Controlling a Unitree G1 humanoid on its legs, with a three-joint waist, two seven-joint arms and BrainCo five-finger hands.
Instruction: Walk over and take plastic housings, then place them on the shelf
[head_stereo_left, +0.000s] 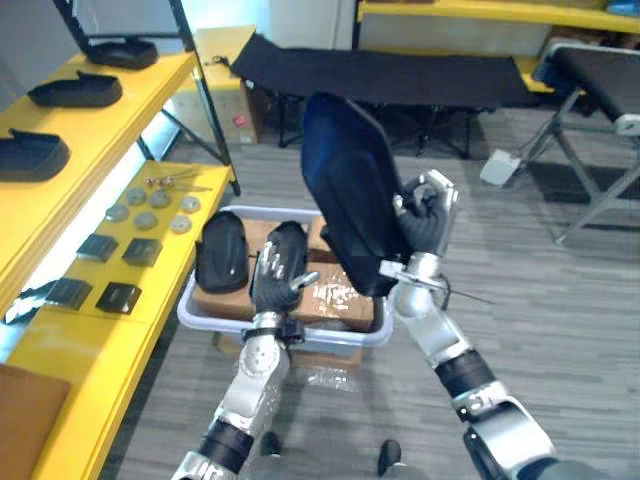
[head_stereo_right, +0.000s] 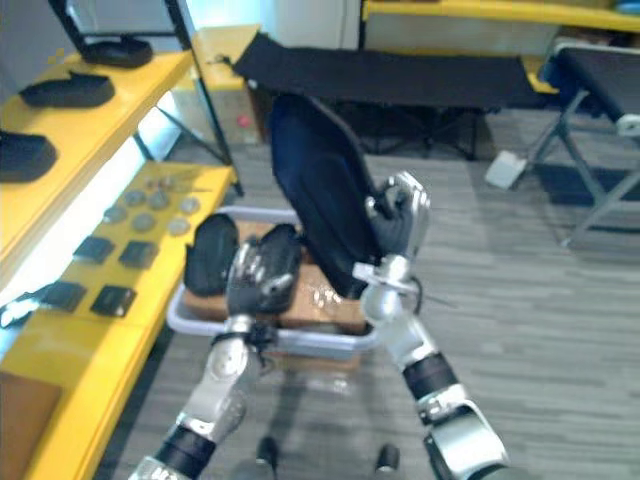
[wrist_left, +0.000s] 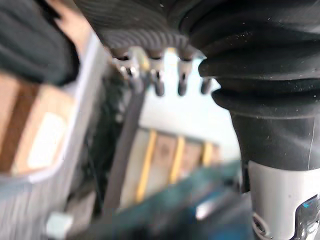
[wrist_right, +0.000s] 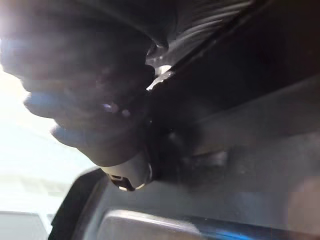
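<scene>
Far left: yellow shelf (head_stereo_left: 120, 110) with black shelf housings (head_stereo_left: 75, 90) lying on its upper tiers. On the lower tier are grey discs (head_stereo_left: 146, 219) and dark square plates (head_stereo_left: 140, 251).

On the floor beside the shelf: a grey bin (head_stereo_left: 330, 337) with a cardboard box (head_stereo_left: 330, 295) inside. The box has a white label, print too small to read. The bin housing (head_stereo_left: 222, 252) lies at the bin's left end.

The left hand (head_stereo_left: 281, 262) is over the bin, just right of that housing; its fingers are spread open.

Centre: the held housing (head_stereo_left: 350, 190), large and black, is raised and tilted above the bin, hiding part of the box. The right hand (head_stereo_left: 425, 228) has its fingers curled round the lower right edge.

A black cot (head_stereo_left: 380, 75) spans the back.
</scene>
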